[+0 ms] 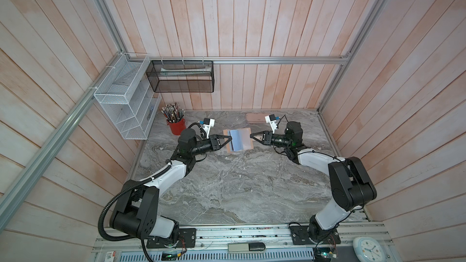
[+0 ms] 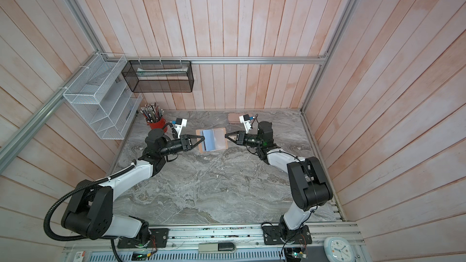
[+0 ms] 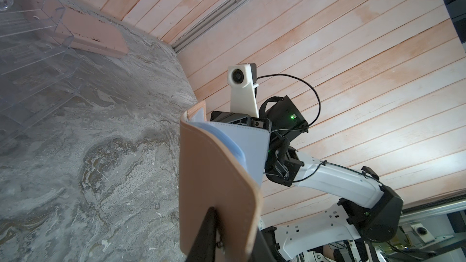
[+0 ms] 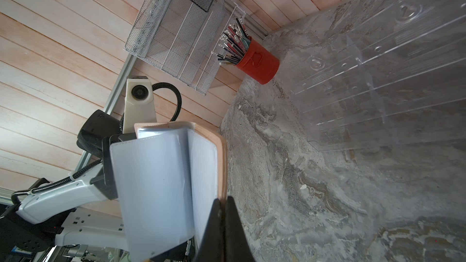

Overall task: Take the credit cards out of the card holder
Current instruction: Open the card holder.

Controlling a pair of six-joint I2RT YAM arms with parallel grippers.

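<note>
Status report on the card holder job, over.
Left gripper part open around one edge of the card holder, right gripper shut on the opposite edge. Holder spread open; no credit cards showing. Pink case, clear rack behind it, apart.

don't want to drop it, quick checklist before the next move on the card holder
1. card holder open, sleeves facing up: ok
2. right gripper jaws shut on its tan edge: ok
3. left gripper jaws around the opposite cover: ok
4. credit cards in sight: not ok, only pale sleeves show
5. a gripper free to pull cards: not ok, right holds the holder, left is part open around its cover
</note>
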